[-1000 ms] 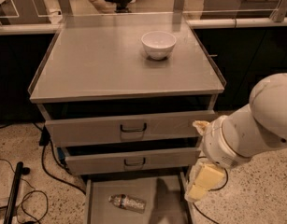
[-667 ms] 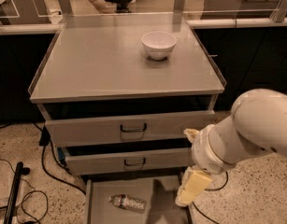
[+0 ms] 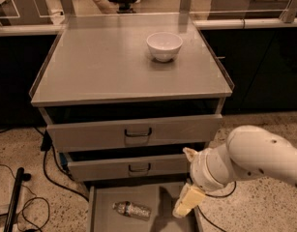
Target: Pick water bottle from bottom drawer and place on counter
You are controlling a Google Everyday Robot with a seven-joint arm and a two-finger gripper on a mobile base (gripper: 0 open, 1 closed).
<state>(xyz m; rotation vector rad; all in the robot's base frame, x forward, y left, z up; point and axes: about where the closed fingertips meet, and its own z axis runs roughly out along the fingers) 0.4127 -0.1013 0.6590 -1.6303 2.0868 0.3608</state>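
The water bottle [image 3: 132,210] lies on its side on the floor of the bottom drawer [image 3: 102,199], which is pulled out; the gripper [image 3: 189,200] hangs over the right side of that drawer, near the bottle but not touching it; the gripper is open; the counter [image 3: 104,66] up top has a white bowl [image 3: 164,46] near the back; the bottle is round, so a bump from the side may make it roll away; the big white arm [image 3: 254,156] sits close to the middle drawer [image 3: 133,167], so lifting straight up may knock it; up on the counter, the bottle may hit the bowl if set down too near
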